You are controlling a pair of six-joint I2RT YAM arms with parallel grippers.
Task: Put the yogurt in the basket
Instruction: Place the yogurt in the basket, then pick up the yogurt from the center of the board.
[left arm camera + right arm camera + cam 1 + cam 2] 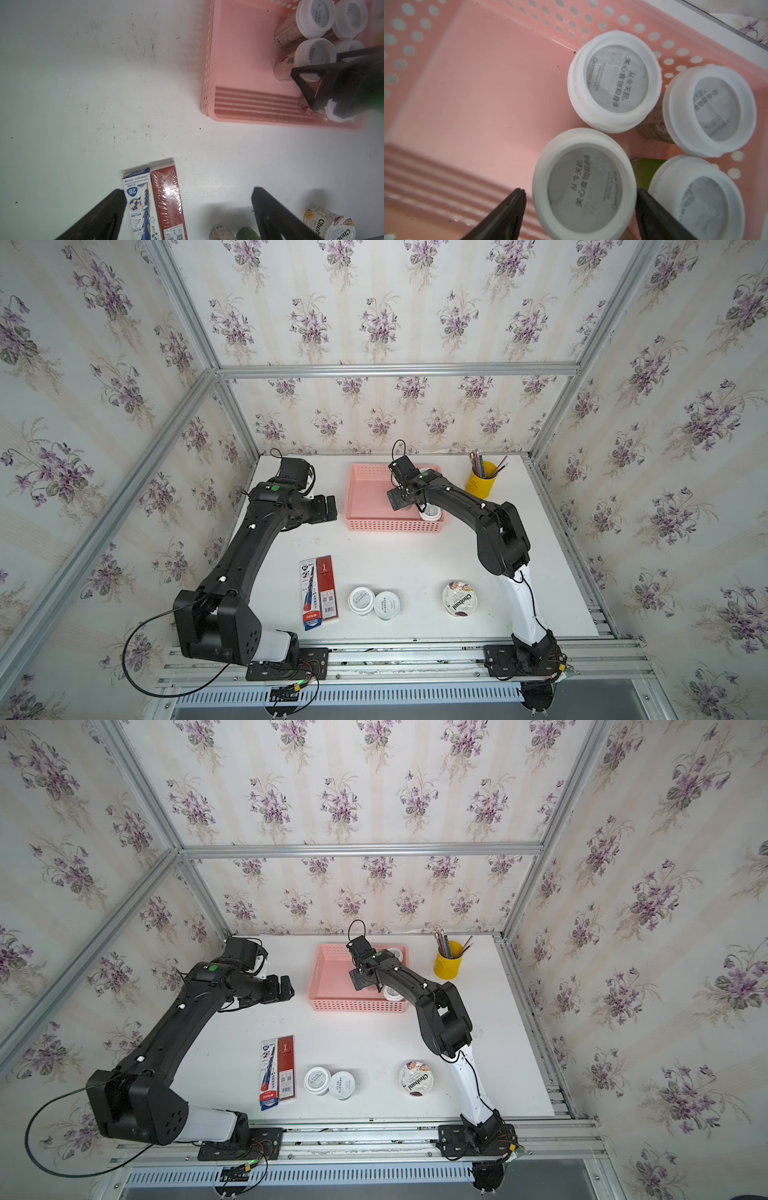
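yogurt cup [584, 185] sits between parted jaws of right gripper [580, 192]

Pale striped wallpaper [374, 302] with bunches of purple flowers covers the walls, and silver aluminium bars [395, 369] run along their corners. A white table [415, 564] stands inside, with small dark marks [145, 47] on its top, and metal rails [415, 659] with a slotted grey strip [374, 697] lie along its front edge.
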